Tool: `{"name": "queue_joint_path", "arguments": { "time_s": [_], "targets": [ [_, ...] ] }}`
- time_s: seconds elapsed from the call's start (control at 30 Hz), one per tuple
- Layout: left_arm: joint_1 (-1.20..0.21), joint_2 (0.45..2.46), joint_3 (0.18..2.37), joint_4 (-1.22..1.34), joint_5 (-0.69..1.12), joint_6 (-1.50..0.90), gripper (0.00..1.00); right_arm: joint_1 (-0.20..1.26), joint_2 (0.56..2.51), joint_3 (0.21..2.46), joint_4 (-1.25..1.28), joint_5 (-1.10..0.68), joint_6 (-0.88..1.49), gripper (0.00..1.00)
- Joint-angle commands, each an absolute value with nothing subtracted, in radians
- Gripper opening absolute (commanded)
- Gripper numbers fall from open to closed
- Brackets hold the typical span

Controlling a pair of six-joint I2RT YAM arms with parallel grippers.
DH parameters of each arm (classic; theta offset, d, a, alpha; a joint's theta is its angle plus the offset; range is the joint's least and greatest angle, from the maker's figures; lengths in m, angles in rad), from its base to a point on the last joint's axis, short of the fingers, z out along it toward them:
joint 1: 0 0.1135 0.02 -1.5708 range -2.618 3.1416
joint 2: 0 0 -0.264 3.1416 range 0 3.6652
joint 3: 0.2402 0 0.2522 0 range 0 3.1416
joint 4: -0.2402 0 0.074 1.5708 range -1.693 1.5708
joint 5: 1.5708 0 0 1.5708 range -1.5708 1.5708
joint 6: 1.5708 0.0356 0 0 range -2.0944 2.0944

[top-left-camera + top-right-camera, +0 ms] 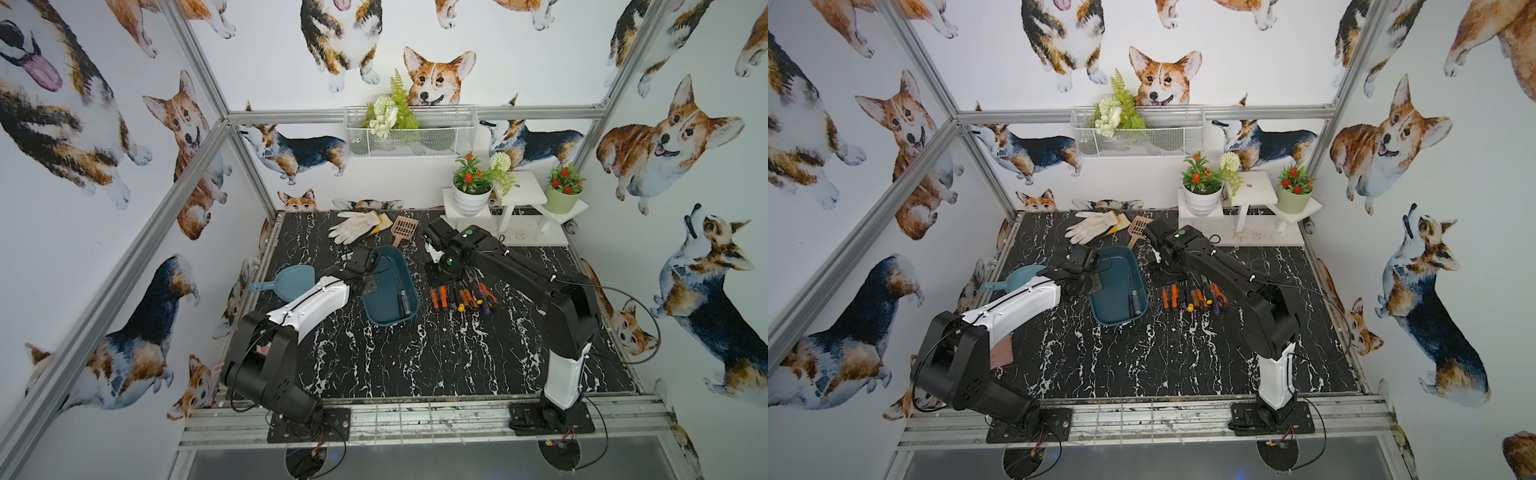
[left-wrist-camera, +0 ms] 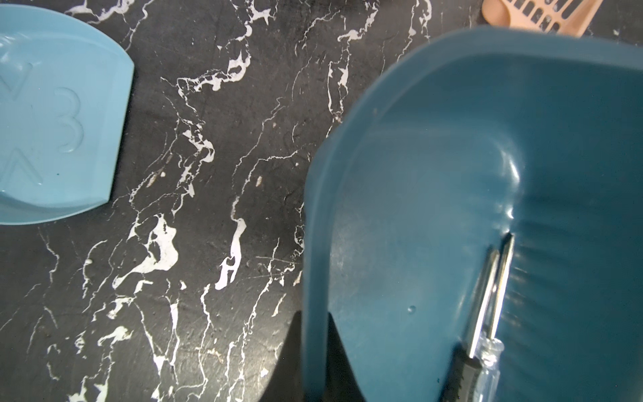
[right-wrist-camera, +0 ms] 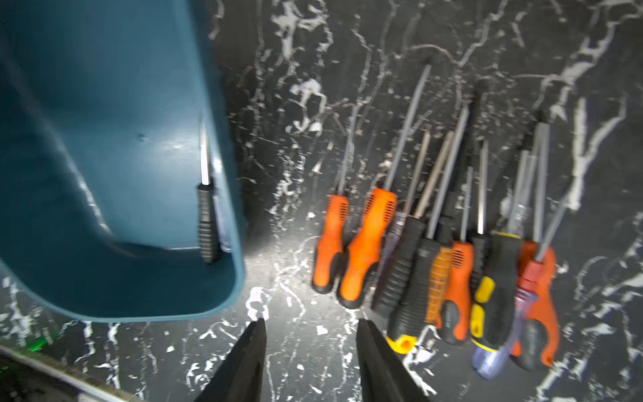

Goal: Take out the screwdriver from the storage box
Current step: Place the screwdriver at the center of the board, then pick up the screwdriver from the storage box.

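The storage box [image 1: 384, 301] is a dark teal tray left of the table's centre, seen in both top views [image 1: 1113, 301]. Two screwdrivers lie side by side along its right wall: a black-handled one [image 3: 207, 222] and a clear-handled one [image 2: 489, 362]. My left gripper [image 2: 315, 351] is shut on the box's left rim, one finger outside and one inside. My right gripper [image 3: 311, 325] is open with nothing between its fingers. It hovers over bare table between the box [image 3: 104, 139] and a row of several screwdrivers [image 3: 435, 261].
The row of loose screwdrivers [image 1: 461, 299] lies right of the box. A light blue scoop [image 1: 286, 282] sits left of it. White gloves [image 1: 357, 226] and a tan slotted scoop [image 1: 403, 228] lie at the back. Potted plants on a white stand [image 1: 471, 195] fill the back right.
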State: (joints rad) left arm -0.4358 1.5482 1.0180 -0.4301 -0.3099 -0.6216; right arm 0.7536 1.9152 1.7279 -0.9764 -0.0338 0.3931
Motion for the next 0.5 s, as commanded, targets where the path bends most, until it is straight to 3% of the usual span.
{"name": "queue_joint_path", "arguments": {
  "time_s": [0.0,0.47],
  "targets": [
    [-0.435,1.54,1.019,-0.418,-0.313,-0.623,0.0,0.794,1.96,1.776,-0.918,-0.128,0.419,0.49],
    [-0.437,1.542,1.009,-0.413,-0.311,-0.629,0.0,0.871,2.152,1.857,-0.853,-0.258,0.497,0.5]
  ]
}}
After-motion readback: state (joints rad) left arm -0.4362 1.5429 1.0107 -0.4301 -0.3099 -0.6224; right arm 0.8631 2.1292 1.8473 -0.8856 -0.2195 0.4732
